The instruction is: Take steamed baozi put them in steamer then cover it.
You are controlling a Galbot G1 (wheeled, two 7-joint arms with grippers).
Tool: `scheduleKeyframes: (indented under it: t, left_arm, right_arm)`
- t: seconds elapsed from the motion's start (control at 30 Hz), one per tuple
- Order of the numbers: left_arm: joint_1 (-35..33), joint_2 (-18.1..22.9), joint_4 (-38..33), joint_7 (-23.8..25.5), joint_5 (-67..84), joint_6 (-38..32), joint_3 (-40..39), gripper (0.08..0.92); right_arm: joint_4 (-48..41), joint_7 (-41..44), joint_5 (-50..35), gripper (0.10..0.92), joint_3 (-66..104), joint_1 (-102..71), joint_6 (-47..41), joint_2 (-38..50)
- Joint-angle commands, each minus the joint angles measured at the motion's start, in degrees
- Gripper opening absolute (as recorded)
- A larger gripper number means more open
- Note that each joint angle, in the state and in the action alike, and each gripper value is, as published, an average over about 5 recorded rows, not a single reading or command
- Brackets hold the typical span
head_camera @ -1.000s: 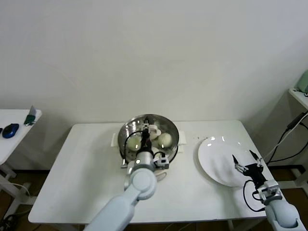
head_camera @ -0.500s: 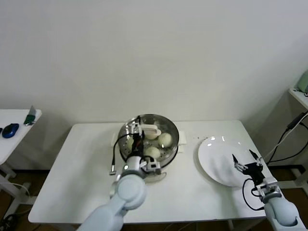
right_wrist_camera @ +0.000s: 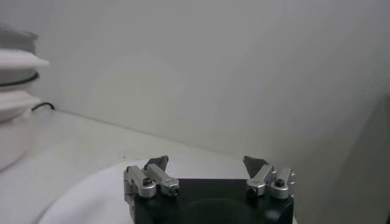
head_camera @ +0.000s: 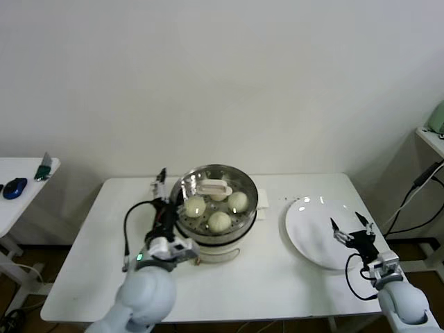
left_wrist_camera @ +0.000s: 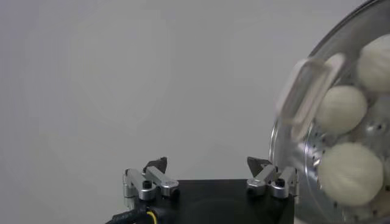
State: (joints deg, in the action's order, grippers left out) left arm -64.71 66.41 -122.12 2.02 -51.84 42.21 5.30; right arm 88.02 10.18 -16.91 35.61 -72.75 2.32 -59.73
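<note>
On the counter [head_camera: 104, 229] the cover [head_camera: 215, 189] sits on the steamer [head_camera: 208, 239] over the baozi [head_camera: 220, 220] — I'd pull my left gripper [head_camera: 161, 182], fingers spread and empty, straight clear; right gripper [head_camera: 350, 225] waits open-fingered over the plate [head_camera: 305, 239].

White table [head_camera: 90, 236] against a plain white wall [head_camera: 222, 83].

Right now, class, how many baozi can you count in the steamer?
4 under the cover: one baozi on the left, one in front, one on the right, one partly hidden behind the lid handle.
</note>
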Motion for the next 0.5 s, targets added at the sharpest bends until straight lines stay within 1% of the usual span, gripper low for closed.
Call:
scheduleKeyframes:
  t: [0.03, 0.13, 0.2, 0.37, 0.5]
  left_arm:
    - [-19.2, 1.3, -4.6, -14.6, 40.7, -24.9, 27.5, 0.823]
    - [-23.0, 3.2, -3.2, -13.6, 48.5, -33.0, 31.9, 0.823]
    - [-24.6, 4.6, -2.0, -12.4, 52.8, -36.4, 33.9, 0.823]
    - [-26.2, 8.4, 3.1, -9.9, 56.1, -43.5, 36.8, 0.823]
    - [-26.3, 10.6, 6.6, -8.7, 56.5, -46.9, 37.2, 0.823]
  right_arm:
    - [2.7, 1.2, -1.2, 0.823, -1.2, 0.0, 0.9, -1.2]
    - [2.1, 1.7, -0.8, 0.823, -1.5, 0.3, 1.8, -1.9]
    - [2.0, 1.9, -0.5, 0.823, -1.6, 0.4, 2.2, -2.2]
    - [2.5, 2.3, -0.6, 0.823, -1.6, 0.0, 2.7, -2.7]
    - [2.6, 2.7, -0.5, 0.823, -1.5, -0.4, 3.3, -2.9]
